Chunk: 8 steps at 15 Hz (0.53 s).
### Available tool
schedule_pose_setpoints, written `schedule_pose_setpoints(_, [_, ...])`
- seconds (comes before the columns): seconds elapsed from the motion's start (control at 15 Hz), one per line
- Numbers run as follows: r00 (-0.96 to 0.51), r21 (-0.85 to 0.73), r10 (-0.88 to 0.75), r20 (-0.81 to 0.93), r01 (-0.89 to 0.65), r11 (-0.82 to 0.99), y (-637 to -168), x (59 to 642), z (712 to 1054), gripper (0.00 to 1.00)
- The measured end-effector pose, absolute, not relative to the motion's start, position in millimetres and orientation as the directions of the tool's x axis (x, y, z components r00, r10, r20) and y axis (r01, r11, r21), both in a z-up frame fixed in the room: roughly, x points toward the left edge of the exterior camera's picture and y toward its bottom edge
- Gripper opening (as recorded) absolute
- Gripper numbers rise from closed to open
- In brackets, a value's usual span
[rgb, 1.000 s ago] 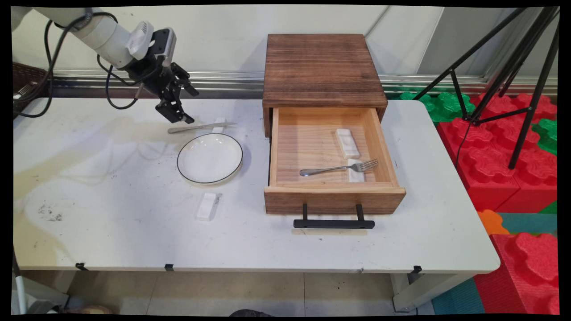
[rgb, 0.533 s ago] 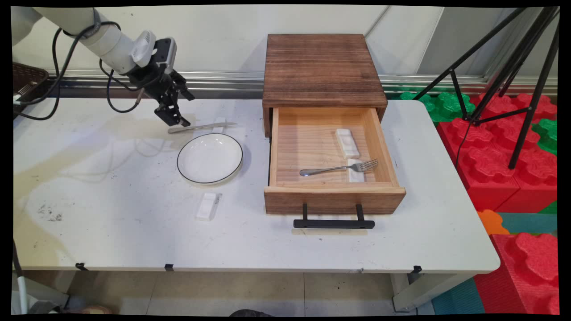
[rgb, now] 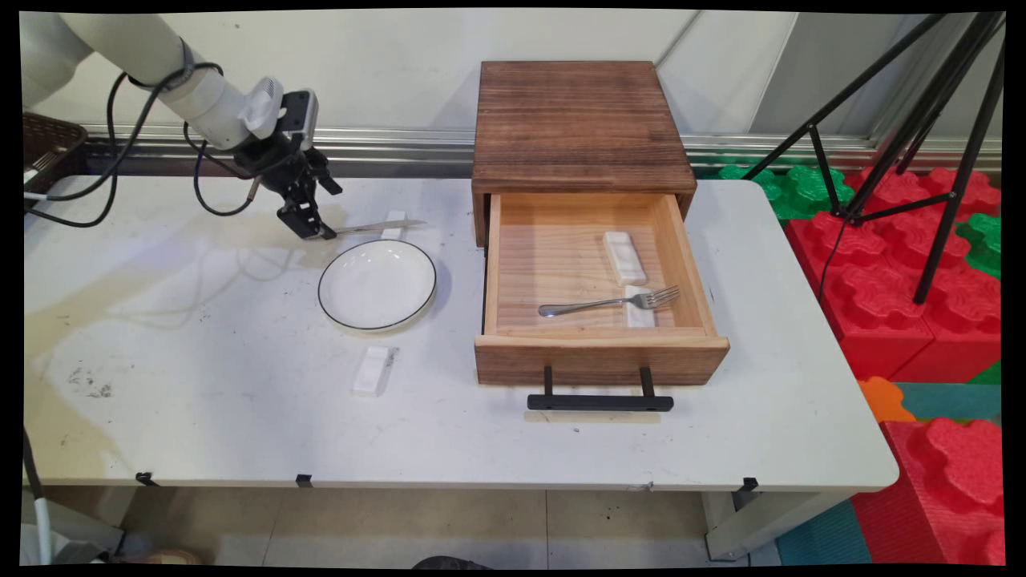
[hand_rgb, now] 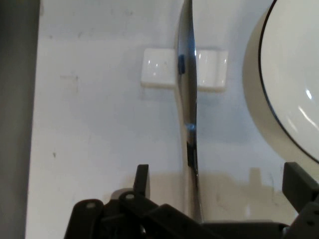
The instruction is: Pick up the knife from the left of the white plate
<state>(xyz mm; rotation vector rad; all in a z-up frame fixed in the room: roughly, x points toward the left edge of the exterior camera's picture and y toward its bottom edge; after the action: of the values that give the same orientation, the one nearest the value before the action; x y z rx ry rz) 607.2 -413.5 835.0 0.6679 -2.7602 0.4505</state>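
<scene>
The white jointed arm (rgb: 160, 60) is being angled down from the upper left over the scuffed white table (rgb: 200, 385). Beside the round, black-rimmed plate (rgb: 377, 284), a slim metal knife (hand_rgb: 188, 99) is being propped on a small white glossy block (hand_rgb: 159, 73). The black gripper (hand_rgb: 214, 181) is being held spread open, its fingers (hand_rgb: 141, 180) straddling the knife's handle.

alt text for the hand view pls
The open hand hangs over the handle end of a table knife, one finger on each side. The knife lies across a small white rest on the white table, beside a black-rimmed white plate.
</scene>
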Motion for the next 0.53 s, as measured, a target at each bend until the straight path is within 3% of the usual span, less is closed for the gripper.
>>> schedule_pose_setpoints(0.53, [-0.846,-0.219,-0.432,0.312,-0.507,0.834,-425.4,614.5,807.5,1.00])
